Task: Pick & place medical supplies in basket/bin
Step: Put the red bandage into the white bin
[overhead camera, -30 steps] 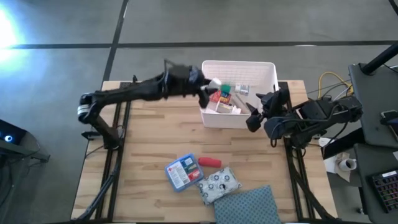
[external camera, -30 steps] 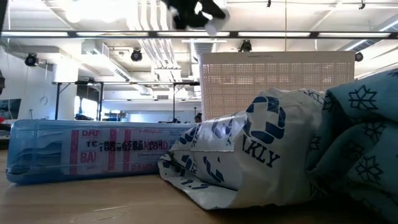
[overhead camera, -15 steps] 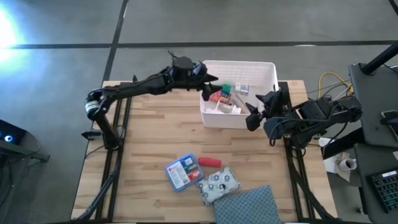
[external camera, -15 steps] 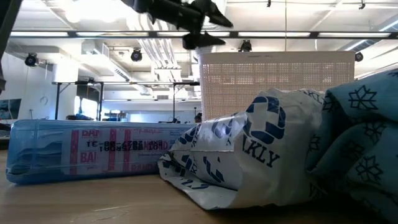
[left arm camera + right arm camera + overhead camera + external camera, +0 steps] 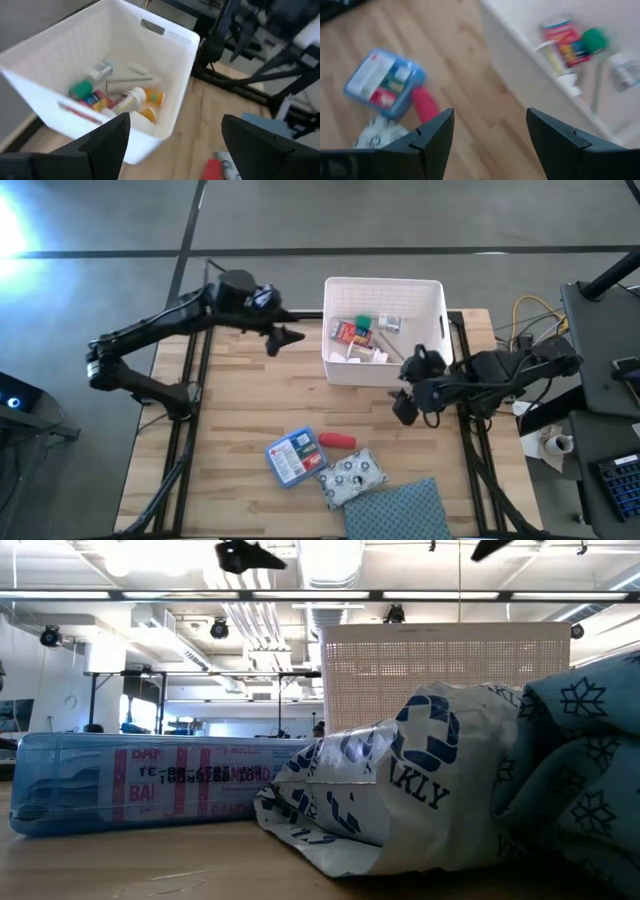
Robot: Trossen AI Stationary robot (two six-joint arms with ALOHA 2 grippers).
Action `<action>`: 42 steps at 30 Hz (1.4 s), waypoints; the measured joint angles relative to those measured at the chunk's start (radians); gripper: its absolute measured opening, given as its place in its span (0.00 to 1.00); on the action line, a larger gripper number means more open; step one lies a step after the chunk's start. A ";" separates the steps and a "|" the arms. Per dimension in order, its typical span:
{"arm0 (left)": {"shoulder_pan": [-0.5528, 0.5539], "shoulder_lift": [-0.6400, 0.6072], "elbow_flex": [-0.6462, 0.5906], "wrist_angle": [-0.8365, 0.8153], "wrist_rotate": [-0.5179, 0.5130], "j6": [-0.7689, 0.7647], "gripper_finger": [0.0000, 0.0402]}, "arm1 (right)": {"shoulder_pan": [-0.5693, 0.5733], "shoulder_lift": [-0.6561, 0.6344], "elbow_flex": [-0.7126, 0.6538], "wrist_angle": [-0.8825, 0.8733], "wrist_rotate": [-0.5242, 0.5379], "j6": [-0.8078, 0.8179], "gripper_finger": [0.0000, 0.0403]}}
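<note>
The white bin [image 5: 434, 298] stands at the far middle of the table, with a red pack [image 5: 347, 332], a green-capped tube [image 5: 364, 323] and a white bottle [image 5: 129, 100] lying in it. A blue-and-red flat packet [image 5: 291, 457], a red pack [image 5: 337, 441] and a white patterned pouch [image 5: 352, 476] lie on the table near its front edge. My left gripper [image 5: 285, 337] hangs open in the air left of the bin. My right gripper [image 5: 404, 406] is open too, in front of the bin's near right corner, pointing slantwise down at the table. Both grippers hold nothing.
A blue-grey dotted cloth [image 5: 400, 515] lies at the near edge, right of the pouch. Bare wood stretches across the table's left half and between the bin and the near items. Cables and equipment [image 5: 530, 315] sit beyond the right edge.
My left gripper held a white item over the bin's left side, opened and let it go into the bin, then drew back toward the table's left edge. My right gripper moved toward the near edge and tipped further downward, staying open.
</note>
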 joint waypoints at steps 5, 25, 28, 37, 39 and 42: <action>-0.027 -0.121 -0.130 0.002 -0.027 -0.168 0.73 | -0.001 0.002 -0.151 0.226 -0.093 -0.166 0.59; -0.197 -0.634 -0.807 0.193 -0.156 -0.602 0.73 | -0.013 0.374 -0.362 0.879 -0.298 -0.337 0.59; -0.197 -0.688 -0.830 0.193 -0.155 -0.586 0.73 | -0.012 0.453 -0.305 0.820 -0.303 -0.287 0.59; -0.196 -0.734 -0.822 0.188 -0.154 -0.483 0.73 | -0.022 0.672 -0.158 0.742 -0.301 -0.356 0.59; -0.196 -0.734 -0.819 0.188 -0.153 -0.472 0.73 | -0.030 0.718 -0.128 0.669 -0.298 -0.327 0.59; -0.196 -0.732 -0.814 0.189 -0.153 -0.470 0.73 | -0.045 0.770 -0.071 0.550 -0.327 -0.240 0.59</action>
